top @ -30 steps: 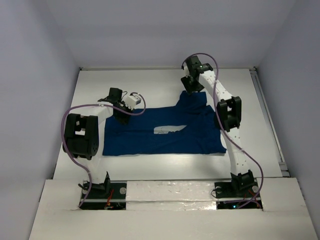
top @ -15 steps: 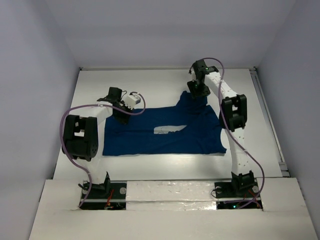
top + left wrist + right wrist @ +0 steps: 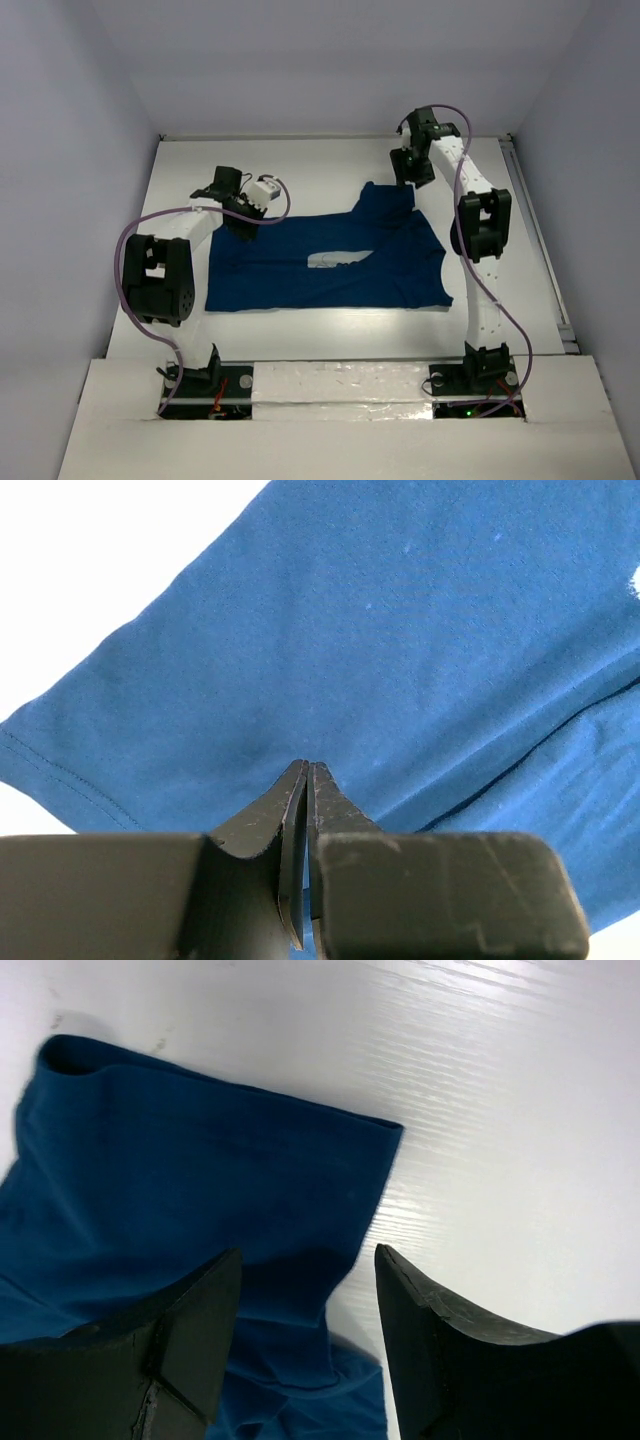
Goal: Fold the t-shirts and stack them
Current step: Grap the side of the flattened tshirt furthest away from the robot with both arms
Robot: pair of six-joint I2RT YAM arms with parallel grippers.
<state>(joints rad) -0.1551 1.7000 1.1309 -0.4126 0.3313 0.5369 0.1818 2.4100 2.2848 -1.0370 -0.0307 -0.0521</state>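
Seen from my remote station, the dark navy blue short-sleeved cloth t-shirt lies flat mid-table on the white tabletop. A sliver of its whitish chest print shows along a fold. The left gripper hangs over the shirt's 10 o'clock corner, fingers pressed together with no cloth between them. The right gripper hovers at 1 o'clock, at the edge of the sleeve, jaws wide, gripping nothing.

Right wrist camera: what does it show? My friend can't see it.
The open right gripper hangs over a sleeve of the blue t-shirt, holding nothing. The sleeve lies flat on the white table.
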